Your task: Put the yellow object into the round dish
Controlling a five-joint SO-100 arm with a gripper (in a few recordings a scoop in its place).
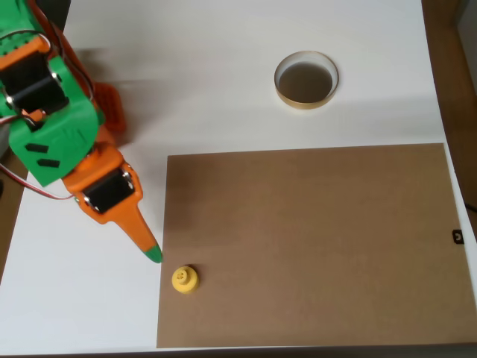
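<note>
yellow object [185,279]: lower left of frame, on edge of brown board [305,246], just right of and below claw [151,253] tip; not held. claw: pointing down-right, opening not discernible. round dish [306,80]: upper right of centre, on white table [223,74], well apart, empty.
</note>
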